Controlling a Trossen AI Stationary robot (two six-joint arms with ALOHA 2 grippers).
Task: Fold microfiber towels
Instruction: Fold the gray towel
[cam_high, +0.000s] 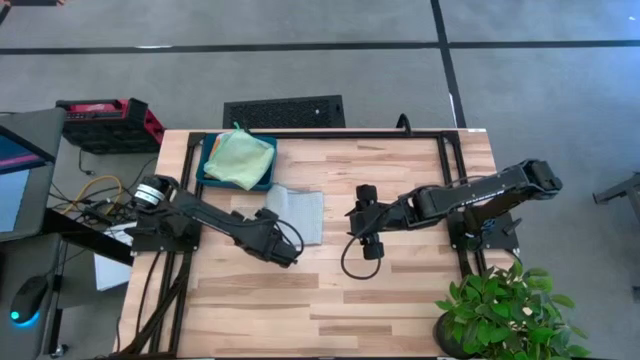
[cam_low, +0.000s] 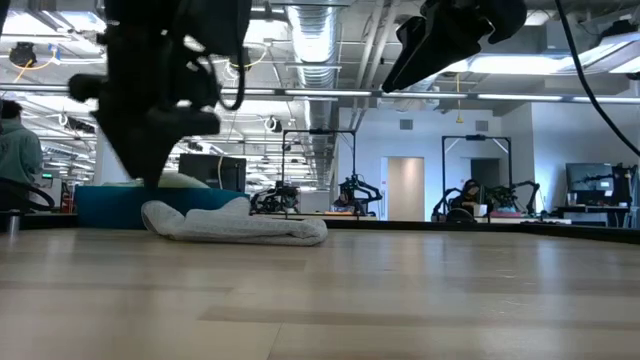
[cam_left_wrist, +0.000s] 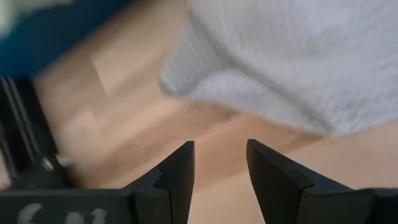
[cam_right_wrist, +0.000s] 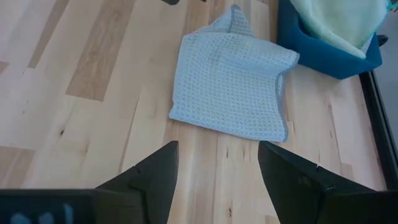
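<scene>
A pale grey waffle-weave microfiber towel (cam_high: 297, 212) lies loosely folded on the light wooden tabletop (cam_high: 400, 300), just at five o'clock from a rigid dark teal rectangular tray (cam_high: 212, 176) that holds a light green microfiber towel (cam_high: 240, 157). The fold is rough: in the right wrist view the grey towel (cam_right_wrist: 231, 87) shows one corner poking out past the edge and a rolled lip along the side nearest the tray (cam_right_wrist: 323, 46).

The left hand (cam_high: 287, 252) hovers at seven o'clock of the grey towel, fingers spread and pinching nothing, the cloth edge (cam_left_wrist: 273, 68) just ahead of its tips. The right hand (cam_high: 368, 243) waits at three o'clock of the towel, well apart from it, also spread and empty.

The step in hand looks like taking hold of the near edge to fold again or tidy. To do it well, the left hand should come down low and flat so one finger slides under all the layers at the corner, not just the top one. The lift should be small and the carry-over straight, so the edges meet. The right hand could pin the far side to stop the cloth sliding.
</scene>
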